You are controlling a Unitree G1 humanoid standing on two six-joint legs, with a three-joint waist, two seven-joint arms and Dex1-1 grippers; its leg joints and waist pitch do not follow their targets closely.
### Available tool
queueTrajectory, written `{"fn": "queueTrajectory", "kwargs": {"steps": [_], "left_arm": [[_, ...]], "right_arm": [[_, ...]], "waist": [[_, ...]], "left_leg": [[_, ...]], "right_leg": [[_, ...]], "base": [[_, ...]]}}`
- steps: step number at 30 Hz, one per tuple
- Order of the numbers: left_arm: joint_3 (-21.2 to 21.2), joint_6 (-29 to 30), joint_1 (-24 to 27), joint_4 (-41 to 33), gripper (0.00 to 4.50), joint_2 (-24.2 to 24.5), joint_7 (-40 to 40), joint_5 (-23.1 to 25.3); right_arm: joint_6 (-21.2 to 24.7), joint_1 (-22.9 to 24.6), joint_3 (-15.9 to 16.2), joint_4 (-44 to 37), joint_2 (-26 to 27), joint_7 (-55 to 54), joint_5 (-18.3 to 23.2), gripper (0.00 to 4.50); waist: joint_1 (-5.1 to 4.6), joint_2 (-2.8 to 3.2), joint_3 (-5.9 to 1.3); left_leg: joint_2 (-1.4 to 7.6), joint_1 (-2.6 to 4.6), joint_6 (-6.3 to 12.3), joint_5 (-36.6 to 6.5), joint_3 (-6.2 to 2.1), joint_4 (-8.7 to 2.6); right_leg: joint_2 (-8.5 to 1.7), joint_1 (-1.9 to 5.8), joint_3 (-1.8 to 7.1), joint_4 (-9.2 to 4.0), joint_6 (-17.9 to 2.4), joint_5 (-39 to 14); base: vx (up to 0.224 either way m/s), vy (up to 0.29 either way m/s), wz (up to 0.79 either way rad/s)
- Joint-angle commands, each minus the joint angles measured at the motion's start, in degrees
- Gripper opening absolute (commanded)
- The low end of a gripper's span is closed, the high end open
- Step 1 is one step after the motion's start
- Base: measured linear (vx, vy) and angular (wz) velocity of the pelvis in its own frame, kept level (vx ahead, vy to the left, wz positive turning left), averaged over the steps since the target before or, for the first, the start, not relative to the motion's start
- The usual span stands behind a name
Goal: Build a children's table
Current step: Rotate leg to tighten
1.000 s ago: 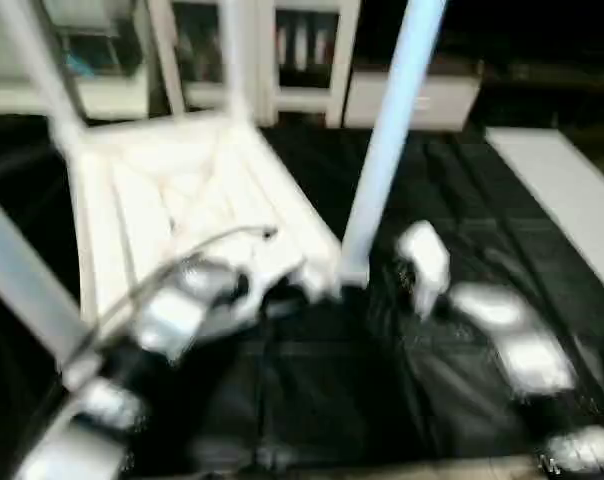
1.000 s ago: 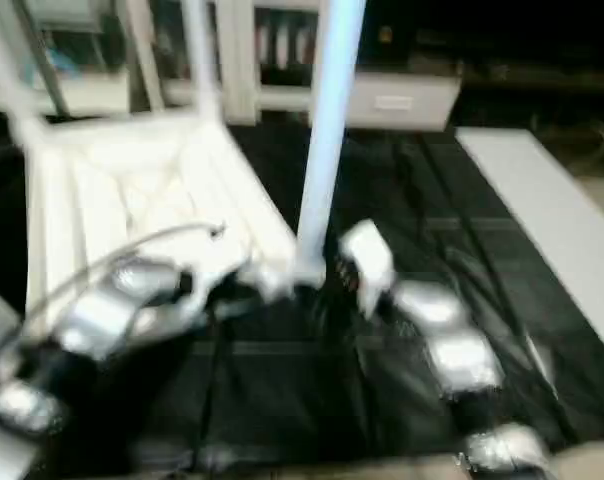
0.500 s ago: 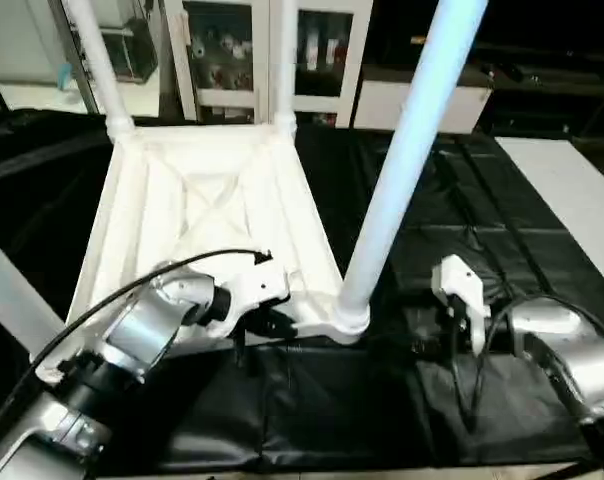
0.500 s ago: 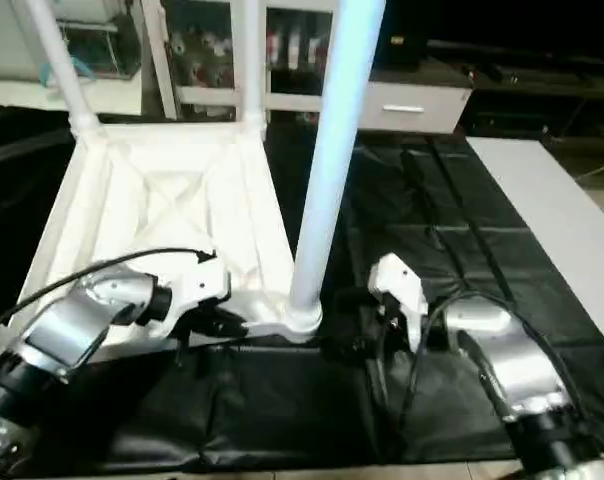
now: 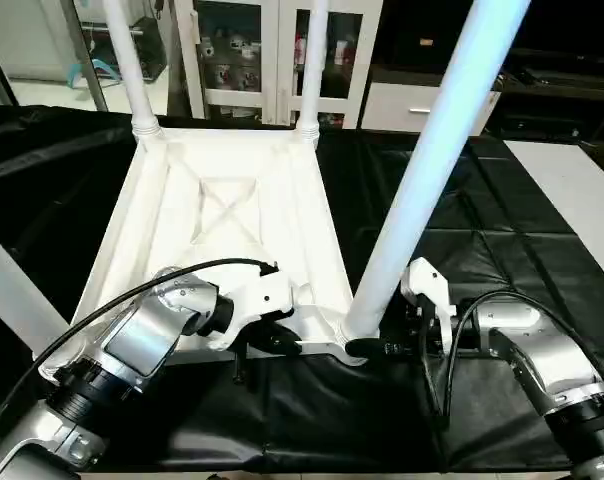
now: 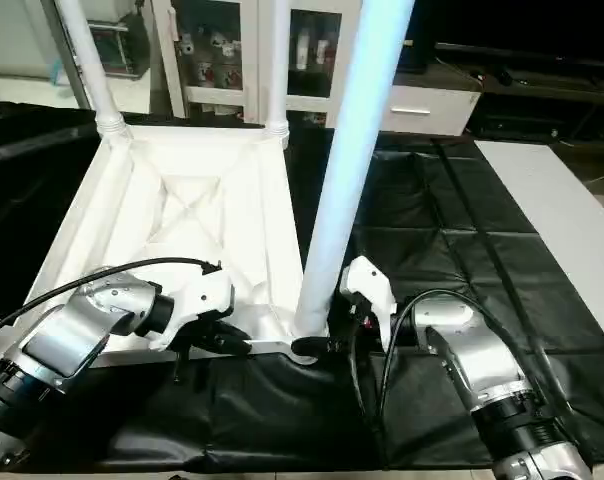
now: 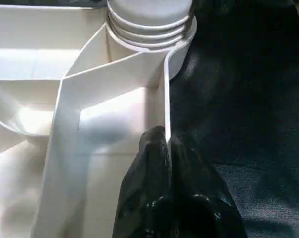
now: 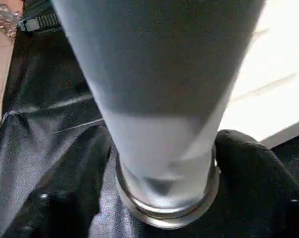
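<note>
Table top (image 5: 232,215) upside down on black sheet (image 5: 502,230), ribbed underside up. Legs standing in sockets: two at far corners (image 5: 132,70) (image 5: 314,65), one at near right corner (image 5: 422,170), another cut off by near left picture edge (image 5: 12,295).

Left gripper (image 5: 282,343) at near edge of top, just left of near right socket; fingers (image 7: 159,183) pressed together, pinching thin upright rim wall of top, seen in left wrist view with socket collar (image 7: 149,25) just beyond.

Right gripper (image 5: 377,348) at base of near right leg; fingers spread either side of leg, one dark finger (image 8: 253,168) beside collar (image 8: 164,203) in right wrist view. Contact with leg: cannot tell.

White panel (image 5: 572,210) on sheet at far right, well apart from top. Glass-door cabinet (image 5: 272,50) behind.
</note>
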Motion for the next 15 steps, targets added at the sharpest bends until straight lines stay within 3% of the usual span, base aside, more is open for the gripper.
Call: {"fn": "queueTrajectory", "kwargs": {"steps": [1,8,15], "left_arm": [[-2.3,0.5,0.3,-1.3,0.0,0.1,-2.2,-0.4],[-2.3,0.4,0.1,-0.7,0.0,0.0,-2.0,-0.2],[-2.3,0.1,-0.3,0.0,0.0,0.1,-2.0,-0.2]], "right_arm": [[-0.5,-0.7,0.4,0.7,-1.4,1.2,-0.9,3.12],[-1.2,-0.7,1.0,1.1,-2.0,2.3,-1.6,2.71],[-1.5,-1.1,1.0,1.7,-1.5,2.6,-1.9,2.64]], "waist": [[-0.42,-0.01,-3.68],[-0.38,0.14,-3.68],[-0.31,0.22,-3.77]], "left_leg": [[3.71,0.37,2.59,-9.3,-1.04,-4.1],[3.71,0.48,2.54,-9.7,-1.06,-4.08],[3.71,0.48,2.62,-9.3,-1.07,-4.02]], "right_leg": [[-4.82,3.0,3.65,-3.36,-10.7,-16.7],[-4.74,2.95,3.6,-3.49,-10.7,-17.3],[-4.75,3.06,3.57,-3.33,-11.1,-16.2]], "base": [[0.0,0.0,0.0],[0.0,0.0,0.0],[0.0,0.0,0.0]]}}
